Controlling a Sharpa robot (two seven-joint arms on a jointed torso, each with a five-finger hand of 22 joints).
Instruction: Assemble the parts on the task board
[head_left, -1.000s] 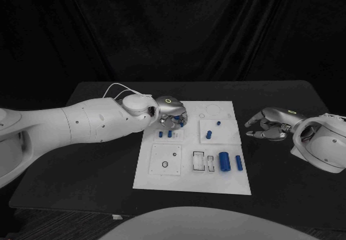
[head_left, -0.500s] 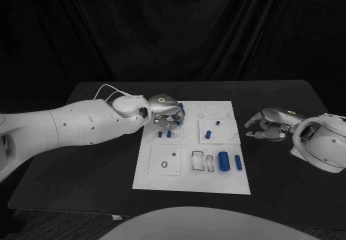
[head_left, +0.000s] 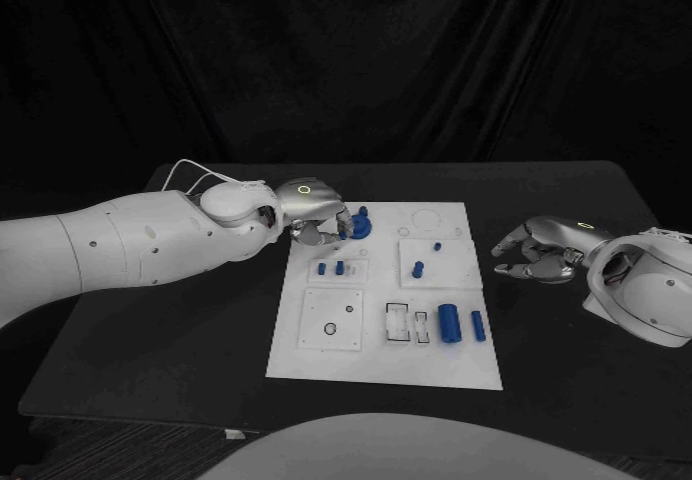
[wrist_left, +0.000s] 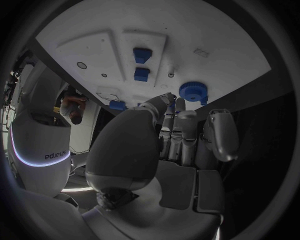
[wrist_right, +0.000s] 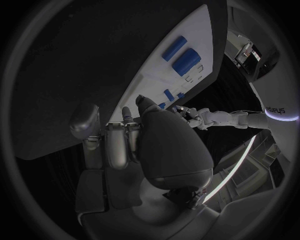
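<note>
Left hand (head_left: 315, 218) pinches a round blue part (head_left: 359, 222) above the task board's (head_left: 384, 352) far-left corner, presumably carrying it toward a seat; right hand (head_left: 537, 255) hovers curled, empty, above the counter (head_left: 173, 340) beside the board.

Looked matt and smooth: white plastic-like board (head_left: 387, 345), black worktop (head_left: 173, 340). Blue parts (head_left: 449, 322) seemed smooth plastic; left hand (head_left: 320, 222) shone like brushed metal.
</note>
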